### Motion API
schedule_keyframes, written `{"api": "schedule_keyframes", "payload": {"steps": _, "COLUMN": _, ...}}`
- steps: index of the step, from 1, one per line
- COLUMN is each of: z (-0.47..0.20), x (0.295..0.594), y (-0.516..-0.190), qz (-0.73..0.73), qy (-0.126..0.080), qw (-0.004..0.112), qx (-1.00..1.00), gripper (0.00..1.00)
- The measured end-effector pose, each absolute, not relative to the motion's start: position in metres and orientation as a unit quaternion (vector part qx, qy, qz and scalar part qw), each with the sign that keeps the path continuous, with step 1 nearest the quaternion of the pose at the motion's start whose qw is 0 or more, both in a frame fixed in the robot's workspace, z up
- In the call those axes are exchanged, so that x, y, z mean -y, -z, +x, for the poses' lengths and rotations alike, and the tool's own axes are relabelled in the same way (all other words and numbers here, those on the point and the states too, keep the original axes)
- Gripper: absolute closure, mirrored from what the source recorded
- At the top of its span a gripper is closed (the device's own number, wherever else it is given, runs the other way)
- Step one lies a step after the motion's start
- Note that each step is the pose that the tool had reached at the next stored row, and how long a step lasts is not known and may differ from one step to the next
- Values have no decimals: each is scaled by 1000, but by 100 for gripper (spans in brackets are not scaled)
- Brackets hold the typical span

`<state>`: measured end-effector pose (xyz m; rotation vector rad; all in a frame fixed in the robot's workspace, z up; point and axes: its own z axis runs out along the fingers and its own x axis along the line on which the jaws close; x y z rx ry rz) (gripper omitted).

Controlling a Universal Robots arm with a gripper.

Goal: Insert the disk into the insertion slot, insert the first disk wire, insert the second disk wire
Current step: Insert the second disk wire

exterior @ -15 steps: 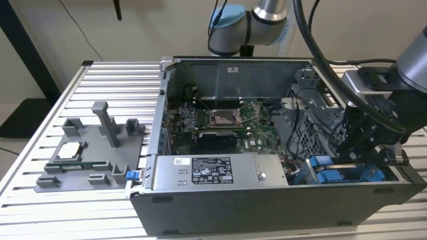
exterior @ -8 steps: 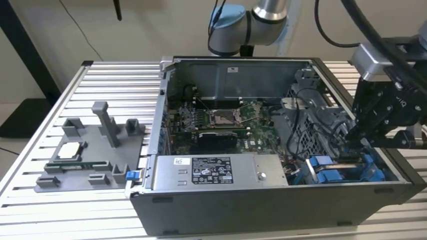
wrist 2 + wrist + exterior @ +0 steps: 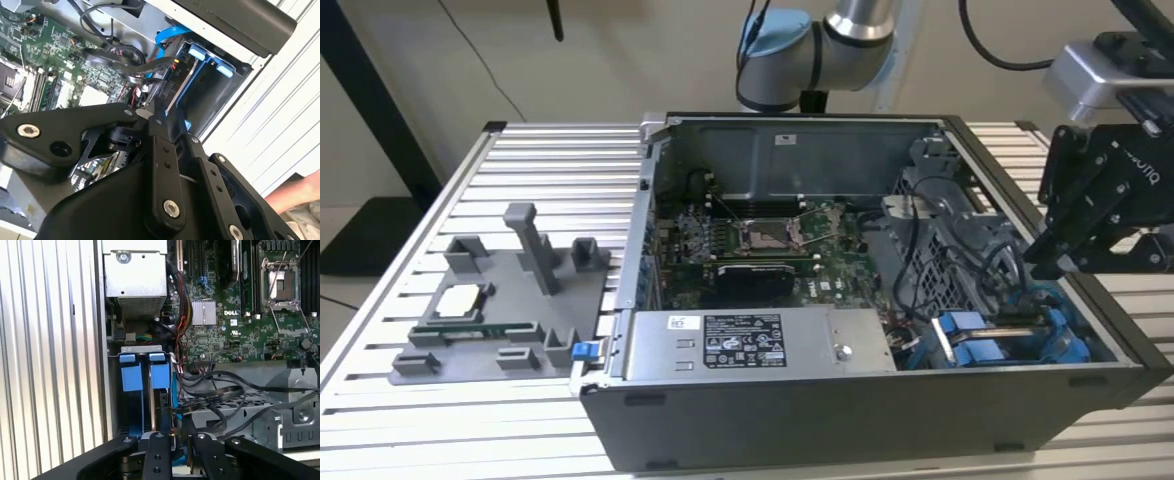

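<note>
The disk stands on edge inside the insertion slot of the drive cage, its blue carrier tab beside a second blue tab. In the second wrist view the disk's silver edge runs along the blue bay. Black disk wires loop from the motherboard to a black connector at the disk's end. My gripper hangs right over that connector, fingers open. In the exterior view the gripper hovers above the cage at the case's right end.
The open computer case lies on a slatted metal table. Inside are the motherboard and the grey power-supply box. A grey fixture tray sits at the exterior view's left. A hand rests near the case.
</note>
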<state>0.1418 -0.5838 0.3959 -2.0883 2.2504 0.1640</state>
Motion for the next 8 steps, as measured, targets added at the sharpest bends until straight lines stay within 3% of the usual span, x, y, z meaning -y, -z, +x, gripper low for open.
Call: {"api": "schedule_keyframes", "payload": {"steps": 8, "z": 142, "x": 584, "y": -399, "qz": -679, "qy": -53, "qw": 34, "qx": -732, "gripper": 0}}
